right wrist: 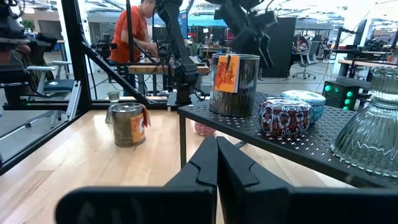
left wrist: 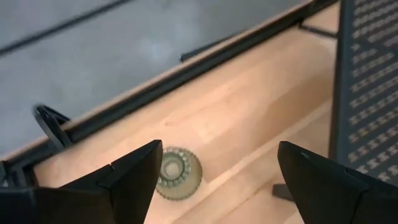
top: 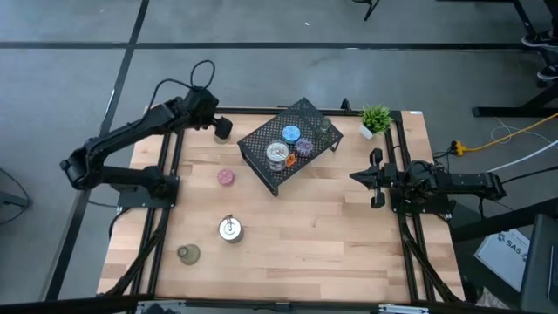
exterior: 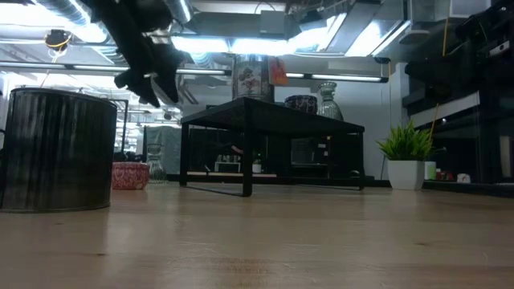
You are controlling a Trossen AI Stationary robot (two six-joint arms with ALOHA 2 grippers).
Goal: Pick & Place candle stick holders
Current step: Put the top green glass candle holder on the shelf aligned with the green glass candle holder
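Observation:
My left gripper (top: pixel 222 129) is open at the table's far left, beside the black mesh rack (top: pixel 261 144). In the left wrist view an olive-green glass holder (left wrist: pixel 178 173) stands on the table below and between its fingers (left wrist: pixel 219 155), nearer one of them and apart from both. The rack top carries a silver holder (top: pixel 277 153), a blue one (top: pixel 291 133), a purple one (top: pixel 304 146) and a glass one (top: pixel 323 128). A pink holder (top: pixel 226 177), a silver one (top: pixel 230 228) and an olive one (top: pixel 188 254) stand on the table. My right gripper (top: pixel 357 177) is shut and empty at the right.
A small potted plant (top: pixel 376 119) stands at the far right corner. The rack's edge (left wrist: pixel 370 74) is close to my left gripper. Black rails run along the table's left and right edges. A person in an orange shirt (right wrist: pixel 134 34) stands in the room beyond the table.

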